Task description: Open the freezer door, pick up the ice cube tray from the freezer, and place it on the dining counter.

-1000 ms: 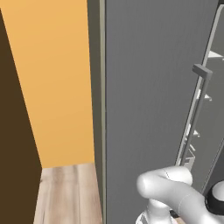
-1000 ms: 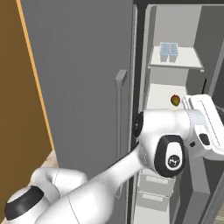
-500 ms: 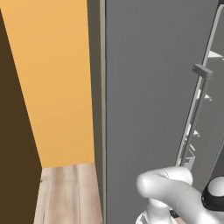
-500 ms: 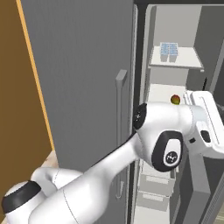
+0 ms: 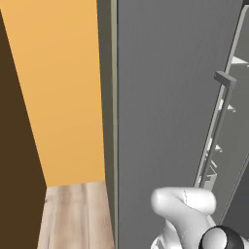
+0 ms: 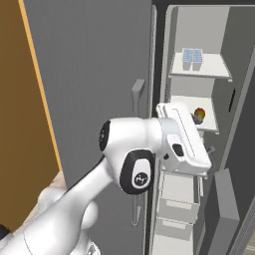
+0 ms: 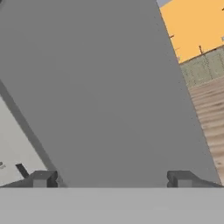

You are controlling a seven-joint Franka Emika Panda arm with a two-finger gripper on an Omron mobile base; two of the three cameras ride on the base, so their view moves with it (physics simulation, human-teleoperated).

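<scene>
A: Left base view first?

B: Tall flat matte grey door (image 5: 165, 97) beside the open freezer, shut, broad face toward the camera. Long vertical squared grey bar handle (image 5: 216, 131) along its right edge, white slanted shelf edges glimpsed just past it. Orange wall (image 5: 58, 87) to the left, pale wood plank floor (image 5: 73, 214) below. White arm (image 5: 182, 214) rising at lower right.

A: Right base view?

B: Same grey door on the left, seen from the other side, its bar handle (image 6: 137, 92) partly hidden behind the arm. Tall grey freezer (image 6: 199, 30) standing open on the right, grey inside with white shelves. Small pale blue-grey ice cube tray (image 6: 192, 55), two rows of square compartments, lying on the top shelf (image 6: 211, 67), well apart from the hand. A small round red and orange item (image 6: 198, 114) on the shelf below. White drawers (image 6: 177, 204) lower down. White hand of the arm (image 6: 182, 139) reaching across the door's edge into the opening, at the height of the second shelf.

A: Hand view?

B: Grey door panel (image 7: 100, 87) close ahead and tilted, a slice of orange wall and wood floor at upper right. Two dark fingertips (image 7: 43, 178) at the bottom, gripper (image 7: 111, 179) with jaws spread wide apart, nothing between them.
</scene>
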